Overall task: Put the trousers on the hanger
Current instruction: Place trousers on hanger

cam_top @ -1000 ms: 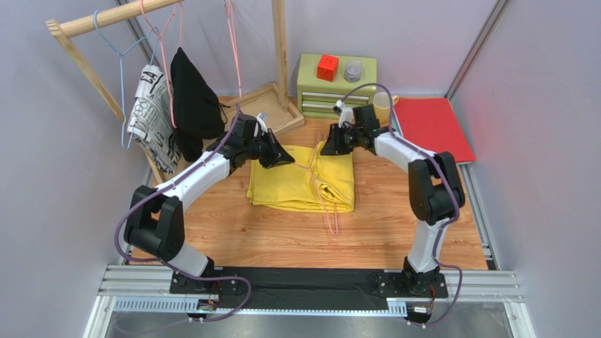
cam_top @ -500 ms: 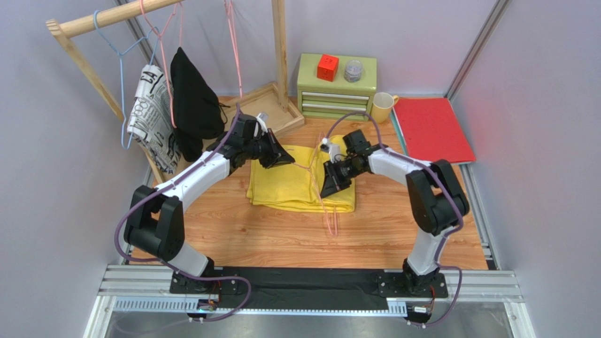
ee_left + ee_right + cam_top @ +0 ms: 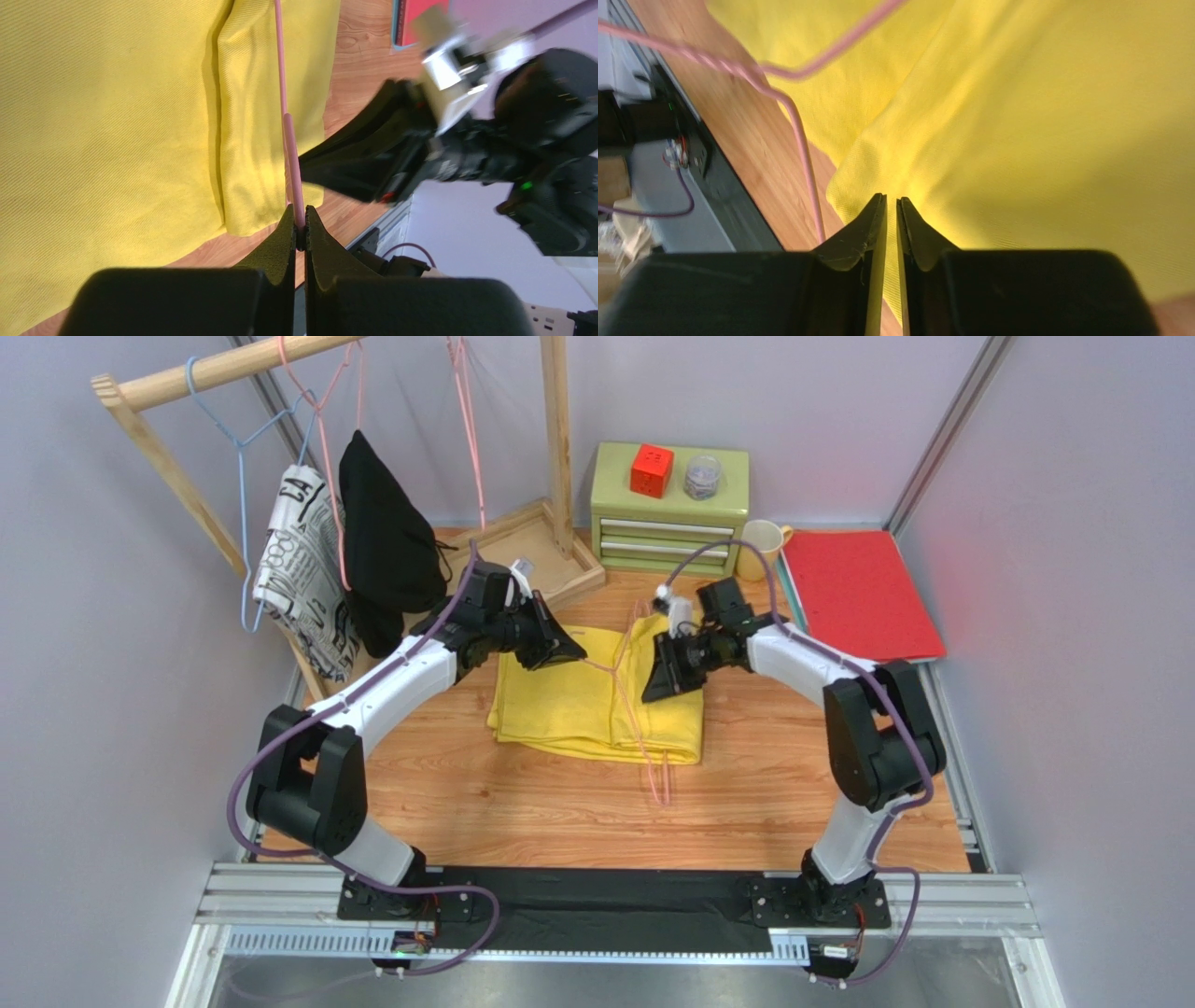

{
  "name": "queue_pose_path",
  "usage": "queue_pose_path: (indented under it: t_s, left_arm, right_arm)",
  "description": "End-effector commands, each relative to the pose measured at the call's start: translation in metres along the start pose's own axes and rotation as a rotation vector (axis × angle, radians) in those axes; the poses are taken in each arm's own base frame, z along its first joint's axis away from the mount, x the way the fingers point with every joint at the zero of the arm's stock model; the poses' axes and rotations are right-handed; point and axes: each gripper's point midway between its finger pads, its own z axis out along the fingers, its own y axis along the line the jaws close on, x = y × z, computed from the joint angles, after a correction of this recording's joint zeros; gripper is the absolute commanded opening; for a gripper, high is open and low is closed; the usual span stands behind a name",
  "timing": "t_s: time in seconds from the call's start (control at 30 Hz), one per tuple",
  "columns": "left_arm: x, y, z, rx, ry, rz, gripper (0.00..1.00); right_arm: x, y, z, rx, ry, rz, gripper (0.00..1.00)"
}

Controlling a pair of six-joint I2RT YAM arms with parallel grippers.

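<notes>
Jaws: left gripper (image 3: 300, 218) pinching one hanger (image 3: 288, 133); right gripper (image 3: 891, 203) near-closed over one trousers (image 3: 1032, 126).

Yellow trousers (image 3: 561, 714) lie folded on the wooden surface (image 3: 463, 798), and a thin pink hanger (image 3: 659, 781) lies across their right part, its near end poking past the cloth onto the wood. The left hand (image 3: 570, 653) sits at the trousers' far edge, seemingly on the wire, though the grip is too small to make out, while the right hand (image 3: 657, 683) is low over the cloth just beside the wire. At the far left a wooden rack (image 3: 211, 371) carries a light blue hanger (image 3: 241, 441), a black garment (image 3: 379, 532) and a patterned garment (image 3: 302, 560).
</notes>
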Motion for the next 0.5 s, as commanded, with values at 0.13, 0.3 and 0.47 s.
queue_pose_path:
  t_s: [0.13,0.3,0.47]
  left_arm:
    - [-0.019,-0.042,-0.016,0.121,-0.060,0.046,0.00]
    - [-0.021,-0.046,-0.015,0.134,-0.061,0.050,0.00]
    - [-0.028,-0.055,-0.020,0.161,-0.093,0.068,0.00]
  right_arm:
    - [-0.141,-0.023,-0.056,0.138,-0.402,-0.129,0.08]
    - [-0.173,-0.042,-0.041,0.160,-0.454,-0.110,0.07]
    - [-0.172,-0.074,-0.007,0.189,-0.416,-0.045,0.04]
